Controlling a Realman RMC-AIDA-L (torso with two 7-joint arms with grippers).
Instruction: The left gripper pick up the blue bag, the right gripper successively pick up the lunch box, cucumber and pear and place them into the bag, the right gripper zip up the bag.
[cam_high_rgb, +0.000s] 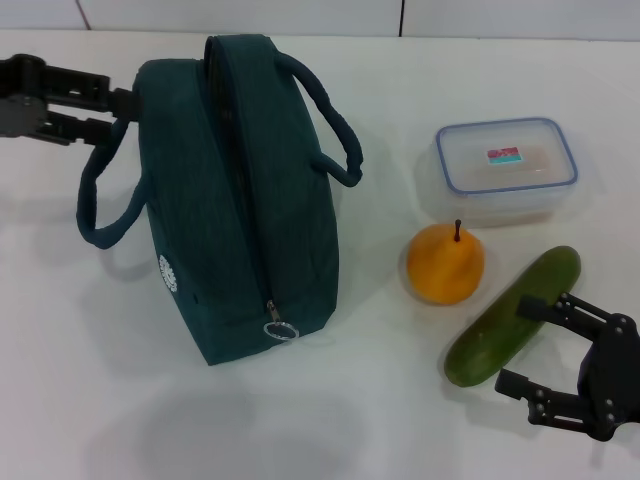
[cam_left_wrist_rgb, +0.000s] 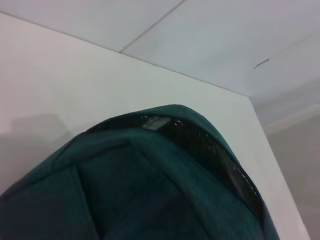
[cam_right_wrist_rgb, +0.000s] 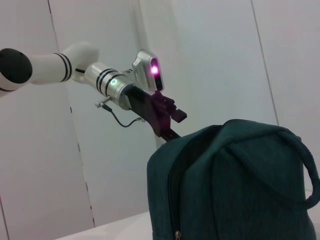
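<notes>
The blue bag (cam_high_rgb: 240, 200) stands upright on the white table, its zipper closed and the ring pull (cam_high_rgb: 280, 328) at its near end. My left gripper (cam_high_rgb: 118, 115) reaches in from the far left, open, its fingertips at the upper end of the bag's left handle (cam_high_rgb: 95, 205). The lower part of the left wrist view is filled by the bag's (cam_left_wrist_rgb: 150, 190) top. The lunch box (cam_high_rgb: 507, 160) sits at the far right, with the pear (cam_high_rgb: 445, 265) in front of it and the cucumber (cam_high_rgb: 480, 345) lying diagonally nearer. My right gripper (cam_high_rgb: 512, 343) is open at the cucumber, one finger over it.
The right wrist view shows the bag (cam_right_wrist_rgb: 240, 185) with the left gripper (cam_right_wrist_rgb: 167, 122) behind its top, partly hidden. Bare white table (cam_high_rgb: 100, 400) lies in front of the bag. A pale wall runs along the table's far edge.
</notes>
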